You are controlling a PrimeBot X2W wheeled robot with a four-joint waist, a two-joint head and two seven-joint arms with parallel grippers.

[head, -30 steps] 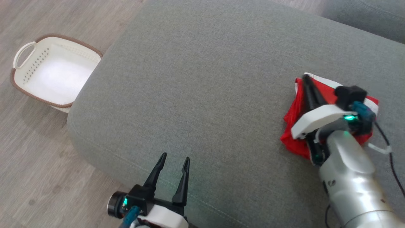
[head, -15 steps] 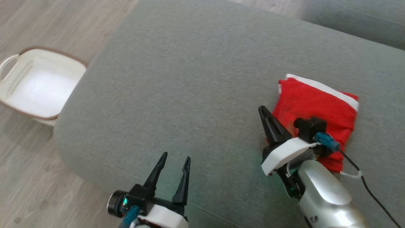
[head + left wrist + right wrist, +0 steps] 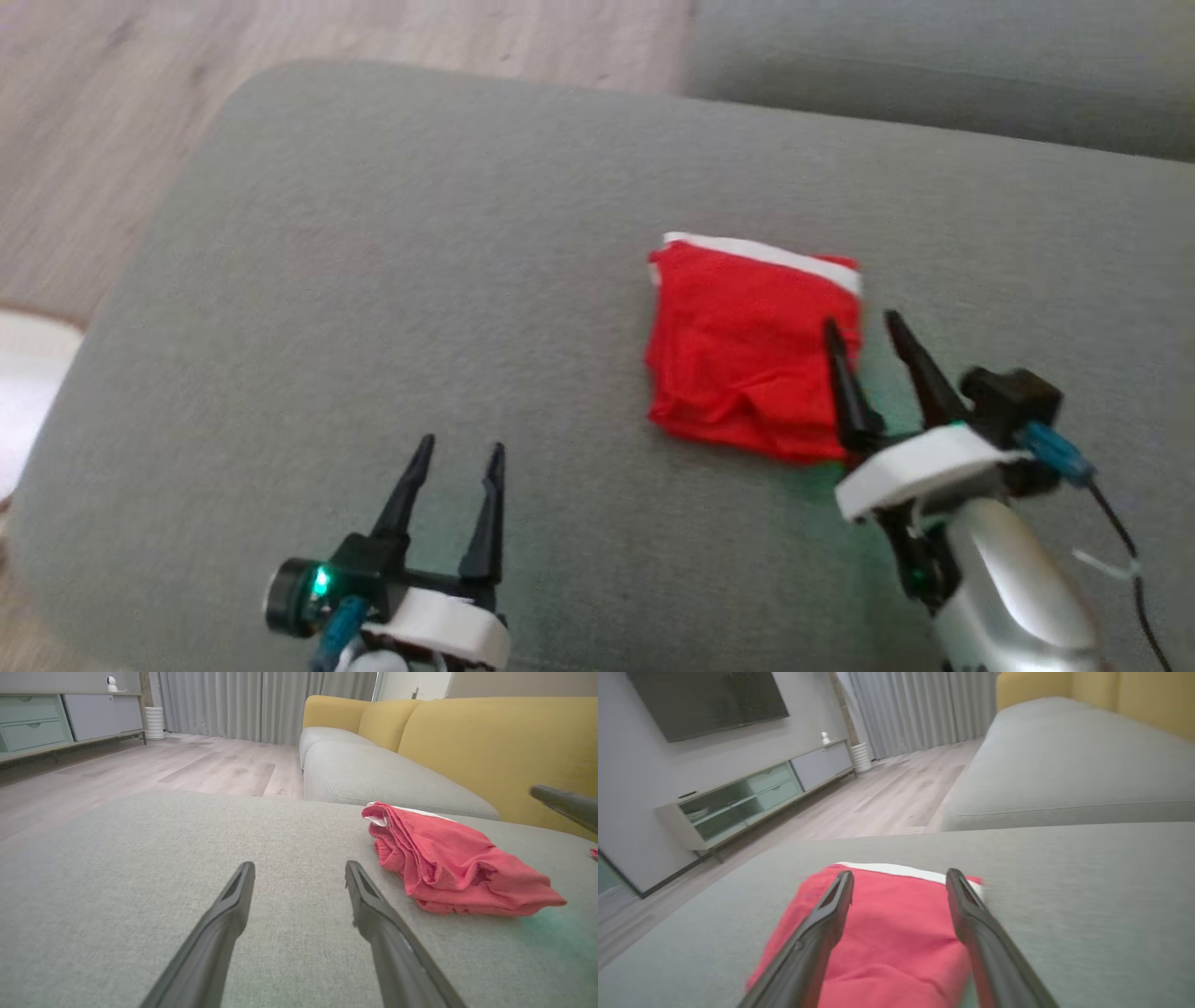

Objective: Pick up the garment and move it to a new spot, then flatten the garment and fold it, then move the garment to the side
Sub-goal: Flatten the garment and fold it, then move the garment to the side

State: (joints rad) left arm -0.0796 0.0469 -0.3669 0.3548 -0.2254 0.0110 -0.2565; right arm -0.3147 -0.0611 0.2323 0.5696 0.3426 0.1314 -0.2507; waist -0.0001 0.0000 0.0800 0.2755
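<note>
Seemingly near done: garment [image 3: 747, 345] folded square, right of middle on the cushion [image 3: 420, 280]. Right gripper [image 3: 860, 321] spread, empty, over its right edge. Left gripper [image 3: 462, 443] spread, idle. Little left.

Soft red cloth garment [image 3: 742, 359] on matt woven cushion [image 3: 420, 299].

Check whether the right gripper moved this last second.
Yes. The right gripper drew back toward the robot: its tips reached the red garment's white band, now they stop short.

You get soft, even daylight and faint shadows; motion blur smears the garment [image 3: 747, 364] in your head view.
</note>
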